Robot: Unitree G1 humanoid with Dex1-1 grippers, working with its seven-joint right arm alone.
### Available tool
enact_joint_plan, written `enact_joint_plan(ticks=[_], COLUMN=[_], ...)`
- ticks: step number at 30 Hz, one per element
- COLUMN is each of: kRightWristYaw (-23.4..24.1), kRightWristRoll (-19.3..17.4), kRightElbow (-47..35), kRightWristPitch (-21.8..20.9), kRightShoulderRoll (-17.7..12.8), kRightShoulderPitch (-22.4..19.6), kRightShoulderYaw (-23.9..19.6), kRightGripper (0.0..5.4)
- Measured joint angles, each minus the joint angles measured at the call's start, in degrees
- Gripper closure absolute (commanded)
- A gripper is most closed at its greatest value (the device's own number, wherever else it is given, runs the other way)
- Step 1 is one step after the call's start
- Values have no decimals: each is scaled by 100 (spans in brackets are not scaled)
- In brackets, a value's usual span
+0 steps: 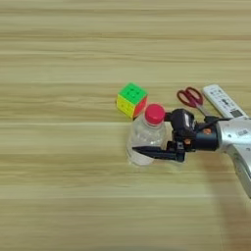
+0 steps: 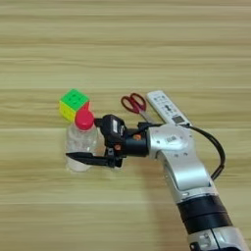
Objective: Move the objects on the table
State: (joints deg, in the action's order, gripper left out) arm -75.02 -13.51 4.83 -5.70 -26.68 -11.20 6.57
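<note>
Black jaws of the right gripper (image 2: 90,142) are standing apart around the clear plastic bottle with red cap (image 2: 81,140), one finger (image 2: 88,158) lying along the bottle's near side and the other reaching in by its neck from the right; whether they are pressing on it cannot be told. The bottle is standing upright on the table (image 1: 63,196), roughly midway between the far and near edges, and is looking clear right through, so what it holds, if anything, cannot be told. A green-yellow-red puzzle cube (image 1: 132,100) is sitting just beyond the bottle, toward the far edge, close to the red cap. To the right of the cube, the red-handled scissors (image 1: 192,98) are lying flat with their handles pointing toward the far edge, their blades running under the gripper's body. A white remote control (image 2: 166,107) is resting just beside the scissors on the right, slanting toward the table's right edge, its near end hidden behind the silver forearm (image 2: 181,162). That forearm is reaching in from the near right corner, a black cable (image 2: 218,152) looping along its right side.
</note>
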Motion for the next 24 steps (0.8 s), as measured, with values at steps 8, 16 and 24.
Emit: enact_joint_plan(ticks=[8,16,24], kRightWristYaw=[2,14,32], kRightWristRoll=[8,11,12], kRightElbow=[40,60,89], kRightWristPitch=[-106,-136,-174], kRightShoulderRoll=[0,0,1], kRightShoulderPitch=[0,-2,-4], kRightShoulderYaw=[0,-1,-1], kRightGripper=[215,215,146])
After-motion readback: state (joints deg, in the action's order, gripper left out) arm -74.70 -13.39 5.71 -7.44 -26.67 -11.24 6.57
